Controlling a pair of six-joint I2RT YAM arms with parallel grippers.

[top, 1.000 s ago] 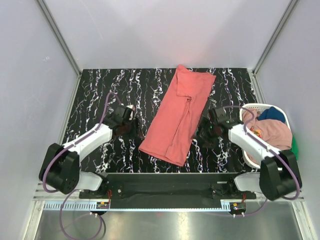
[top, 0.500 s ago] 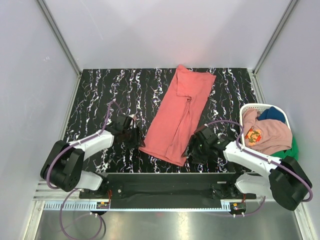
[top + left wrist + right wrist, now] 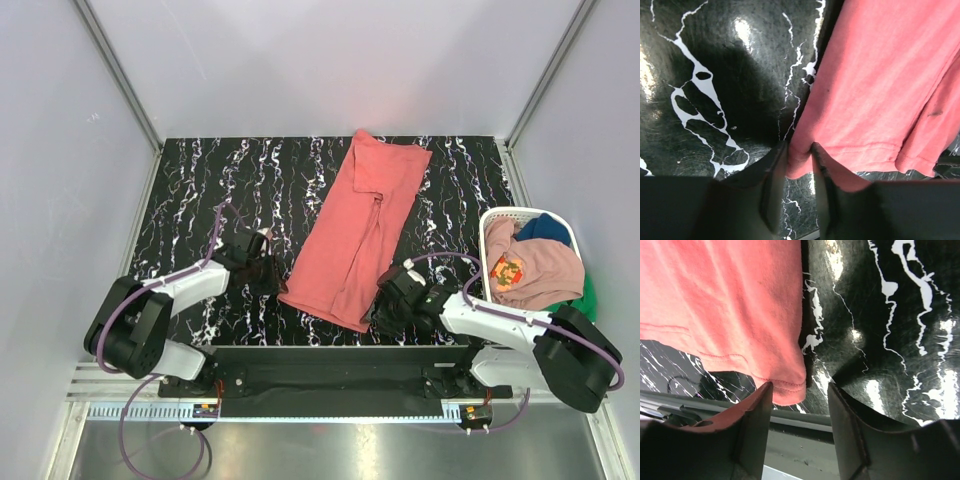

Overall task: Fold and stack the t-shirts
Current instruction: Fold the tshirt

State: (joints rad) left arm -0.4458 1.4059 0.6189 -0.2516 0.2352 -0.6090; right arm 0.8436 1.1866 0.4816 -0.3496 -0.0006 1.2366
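The coral-red t-shirt [image 3: 358, 225] lies folded lengthwise and slanted across the black marbled table. My left gripper [image 3: 274, 280] is at its near-left hem corner, and in the left wrist view [image 3: 799, 159] the jaws are closing on that corner [image 3: 796, 160]. My right gripper [image 3: 378, 314] is at the near-right hem corner; in the right wrist view [image 3: 799, 389] its jaws stand open around the corner [image 3: 787, 385], not closed on it. The dusty pink shirt with the cartoon print [image 3: 535, 268], a dark blue shirt [image 3: 548, 228] and a green one [image 3: 590, 296] are at the basket.
The white laundry basket [image 3: 494, 222] stands at the table's right edge, close behind my right arm. The table's near edge and the black mounting rail [image 3: 340, 355] lie just below both grippers. Grey walls enclose the table on three sides.
Both grippers have moved toward the near hem of the coral-red shirt. The right one swung in from beside the basket to the near-right corner. The left one is closing on the near-left corner.
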